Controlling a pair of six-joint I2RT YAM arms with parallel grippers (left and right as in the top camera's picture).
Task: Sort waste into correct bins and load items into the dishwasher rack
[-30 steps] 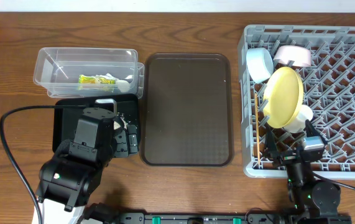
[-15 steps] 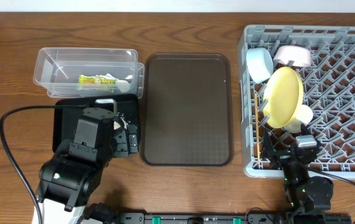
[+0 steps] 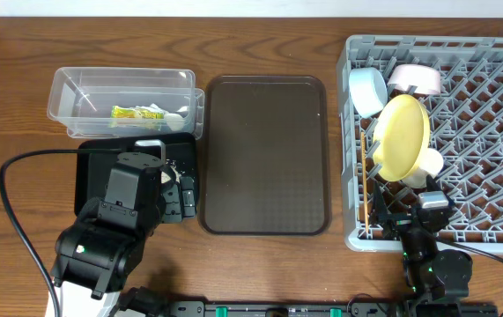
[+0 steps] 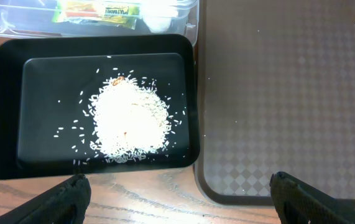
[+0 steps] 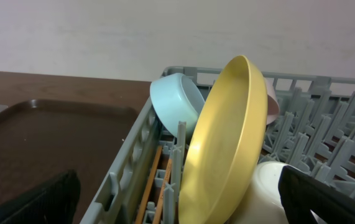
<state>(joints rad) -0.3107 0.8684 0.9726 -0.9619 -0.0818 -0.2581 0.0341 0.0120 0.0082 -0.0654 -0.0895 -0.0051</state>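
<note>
Standing on edge among the pegs in the left part of the grey rack (image 3: 489, 114), the yellow plate (image 3: 401, 136) looks stiff, smooth and probably slippery. Its thin upper rim seems the best place to pinch it. The blue bowl (image 3: 367, 91) and pinkish bowl (image 3: 416, 79) lean above it in the frame, and the pale cup (image 3: 425, 165) sits just beside its lower edge. The chopsticks (image 5: 155, 183) lie along the rack's left wall; they look light, thin and apt to roll.

Rice (image 4: 130, 118) is heaped in the black tray (image 4: 6, 112) at the left. Loose grains cannot be pinched, so the tray's rim would be the hold. The crinkly wrapper (image 3: 138, 112) sits in the clear tub (image 3: 66, 92) at the upper left. The left jaws and right jaws both gape wide, holding nothing.
</note>
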